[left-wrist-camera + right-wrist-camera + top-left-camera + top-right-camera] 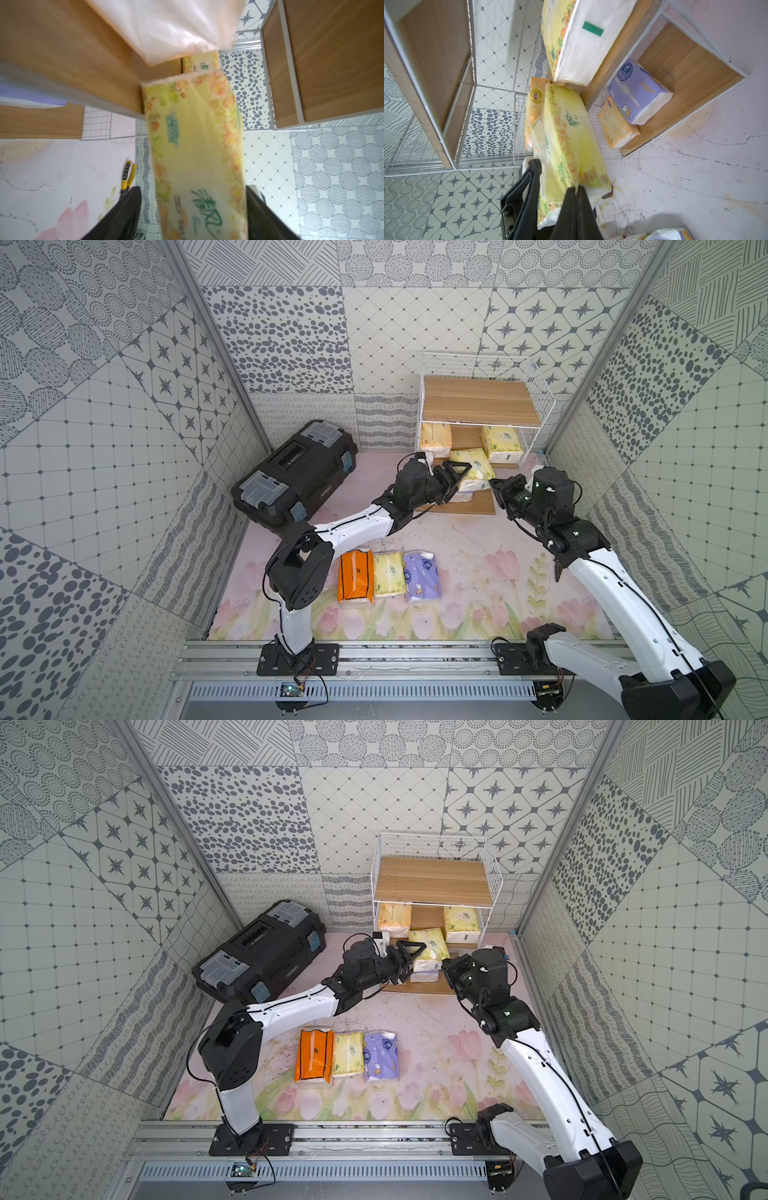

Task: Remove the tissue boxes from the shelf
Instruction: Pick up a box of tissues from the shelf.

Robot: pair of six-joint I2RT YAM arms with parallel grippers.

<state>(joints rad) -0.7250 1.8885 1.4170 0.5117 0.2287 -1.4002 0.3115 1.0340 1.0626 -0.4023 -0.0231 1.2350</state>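
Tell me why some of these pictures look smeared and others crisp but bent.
Left wrist view: the yellow-green tissue pack looks motion-smeared, and the white pack end near the lens is soft and washed out. Right wrist view: the same pack blurs close up, while the purple pack is sharp. Both top views: even light, a wide lens splaying the walls.
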